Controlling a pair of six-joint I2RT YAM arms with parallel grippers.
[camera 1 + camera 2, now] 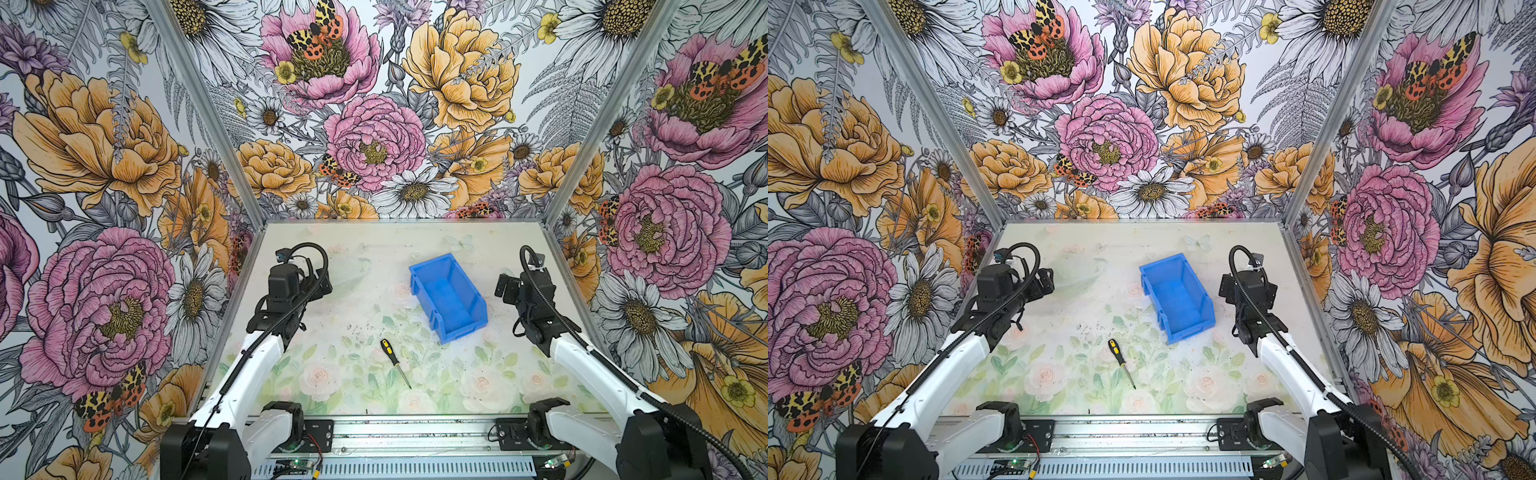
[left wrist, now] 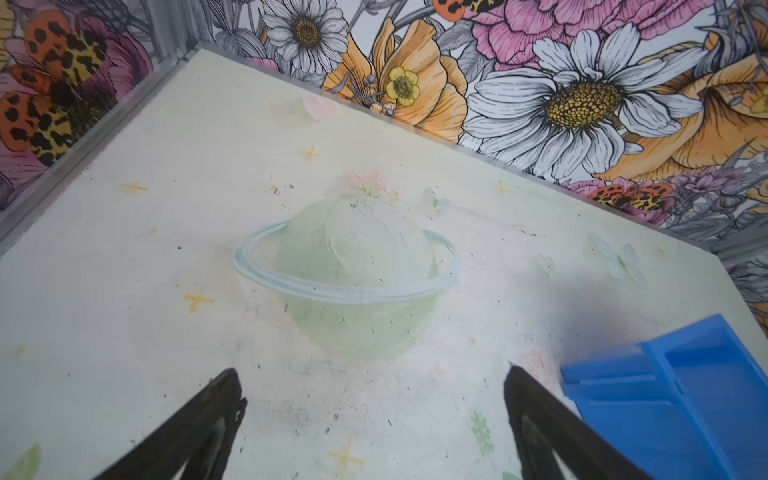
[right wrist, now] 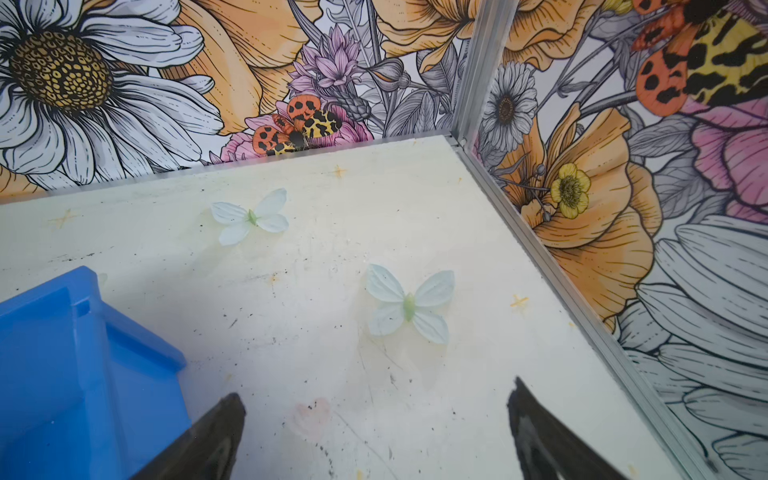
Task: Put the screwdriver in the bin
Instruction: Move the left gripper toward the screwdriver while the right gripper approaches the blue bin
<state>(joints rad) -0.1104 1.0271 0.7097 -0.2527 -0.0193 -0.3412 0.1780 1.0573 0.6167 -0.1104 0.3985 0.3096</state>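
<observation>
Screwdriver place: flat on the worktop, toward 6 o'clock of its middle. The bin stands apart from it at about 1 o'clock.
Long axis: 11 to 5 o'clock in both top views, with the black-and-yellow handle at 11 and the tip at 5.
Handling: probably light and stiff, and likely to roll. The thin shaft offers little purchase, so grasp across the handle.
Left gripper: spread wide and empty, over bare worktop well apart from the screwdriver.
Right gripper: spread wide and empty, near the bin's 3 o'clock side.
</observation>
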